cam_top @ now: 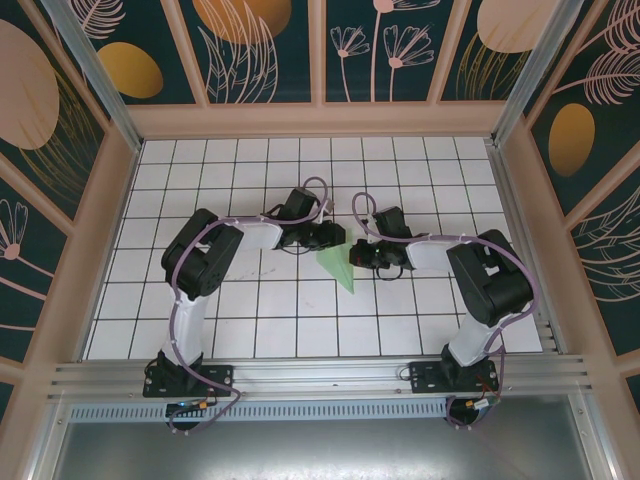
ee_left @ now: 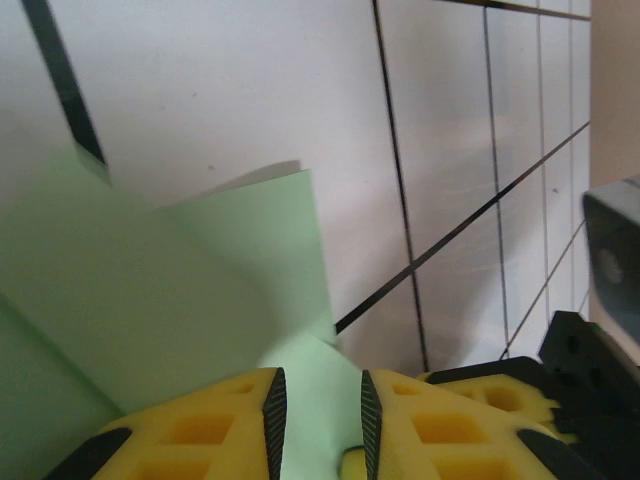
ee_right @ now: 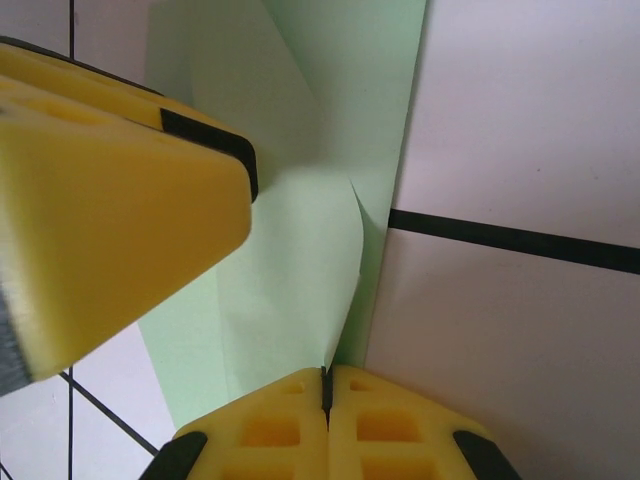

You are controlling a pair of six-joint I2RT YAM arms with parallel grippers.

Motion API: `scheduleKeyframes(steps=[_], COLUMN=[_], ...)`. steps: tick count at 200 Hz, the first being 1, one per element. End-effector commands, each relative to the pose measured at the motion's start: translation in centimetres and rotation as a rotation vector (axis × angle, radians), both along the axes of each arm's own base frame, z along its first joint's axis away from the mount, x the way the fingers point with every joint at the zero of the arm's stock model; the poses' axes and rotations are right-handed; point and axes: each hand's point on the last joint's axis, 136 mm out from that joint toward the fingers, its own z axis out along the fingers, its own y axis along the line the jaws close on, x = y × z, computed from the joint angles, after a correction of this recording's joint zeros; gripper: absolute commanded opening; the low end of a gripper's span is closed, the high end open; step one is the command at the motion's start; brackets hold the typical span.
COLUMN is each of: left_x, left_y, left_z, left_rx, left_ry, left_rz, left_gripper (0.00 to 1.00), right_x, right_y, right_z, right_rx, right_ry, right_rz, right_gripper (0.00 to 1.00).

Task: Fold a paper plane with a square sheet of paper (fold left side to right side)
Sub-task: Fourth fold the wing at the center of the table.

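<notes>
The pale green sheet of paper (cam_top: 338, 268) lies at the table's middle, folded into a narrow wedge with its tip toward the arms. My left gripper (cam_top: 335, 238) is at the wedge's far end. In the left wrist view its jaws (ee_left: 323, 400) stand a little apart, with green paper (ee_left: 150, 290) in the gap and a flap lifted off the tiles. My right gripper (cam_top: 356, 256) meets the paper's right edge. In the right wrist view its pads (ee_right: 326, 385) are shut, and the curled edge of a raised flap (ee_right: 290, 250) runs into the seam between them.
The white tiled table (cam_top: 250, 320) has black grid lines and is fenced by wooden walls and an aluminium rail (cam_top: 320, 372) at the near edge. The left gripper's yellow finger (ee_right: 100, 200) hangs close over the paper, and the right gripper's black body (ee_left: 580, 360) is close by.
</notes>
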Motion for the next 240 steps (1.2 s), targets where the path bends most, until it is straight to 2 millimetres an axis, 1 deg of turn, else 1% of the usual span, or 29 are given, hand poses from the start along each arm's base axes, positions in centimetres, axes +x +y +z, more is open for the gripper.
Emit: scheduleKeyframes(steps=[1, 48, 65, 81, 97, 115, 129, 140, 152, 163, 176, 189, 202, 214, 226, 230, 240], left_x=[0.0, -0.4, -0.7, -1.3, -1.7, -2.1, -2.3, -2.4, -2.5, -2.5, -2.5, -2.4, -2.4, -2.4, -2.4, -2.4, -2.4], left_y=[0.6, 2.1, 2.6, 3.1, 3.6, 4.2, 4.5, 4.5, 4.6, 4.6, 4.6, 4.6, 4.6, 4.7, 4.7, 4.7, 4.7], left_z=[-1.6, -4.1, -5.1, -6.2, -7.2, -8.0, -8.5, -8.6, -8.7, -8.7, -8.7, -8.6, -8.6, -8.7, -8.7, -8.7, -8.7], left_rx=[0.062, 0.154, 0.18, 0.207, 0.227, 0.247, 0.259, 0.261, 0.26, 0.263, 0.262, 0.264, 0.264, 0.265, 0.267, 0.268, 0.269], left_ry=[-0.005, 0.018, 0.033, 0.052, 0.066, 0.08, 0.086, 0.088, 0.088, 0.089, 0.088, 0.087, 0.086, 0.088, 0.089, 0.088, 0.088], left_rz=[-0.001, 0.024, 0.027, 0.028, 0.031, 0.038, 0.045, 0.047, 0.046, 0.047, 0.048, 0.048, 0.048, 0.05, 0.051, 0.051, 0.051], left_gripper=[0.3, 0.3, 0.3, 0.3, 0.3, 0.3, 0.3, 0.3, 0.29, 0.3, 0.3, 0.3, 0.3, 0.3, 0.3, 0.3, 0.3], right_x=[-1.7, -2.0, -1.9, -1.0, 0.2, 1.4, 1.9, 1.9, 1.5, 0.9, -0.3, -1.8, -3.3, -4.0, -3.8, -4.2, -4.1], right_y=[-2.1, -2.5, -2.5, -2.0, -1.6, -1.6, -1.9, -2.3, -2.5, -2.1, -1.1, 0.5, 2.1, 3.1, 3.3, 3.8, 4.1], right_z=[-3.3, -3.7, -3.3, -1.9, 0.1, 2.3, 3.6, 4.4, 5.2, 6.3, 7.3, 8.0, 7.9, 7.3, 6.4, 6.1, 5.3], right_rx=[-0.139, -0.166, -0.16, -0.125, -0.096, -0.076, -0.077, -0.083, -0.075, -0.038, 0.036, 0.121, 0.177, 0.197, 0.187, 0.183, 0.169], right_ry=[0.086, 0.097, 0.085, 0.049, -0.005, -0.059, -0.09, -0.105, -0.116, -0.128, -0.125, -0.106, -0.067, -0.038, -0.019, -0.012, 0.006], right_rz=[-0.01, -0.002, 0.001, -0.005, -0.012, -0.023, -0.038, -0.05, -0.052, -0.04, -0.004, 0.046, 0.093, 0.119, 0.113, 0.132, 0.137], right_gripper=[0.0, 0.0, 0.0, 0.0, 0.08, 0.19, 0.24, 0.28, 0.3, 0.3, 0.27, 0.23, 0.2, 0.18, 0.17, 0.17, 0.16])
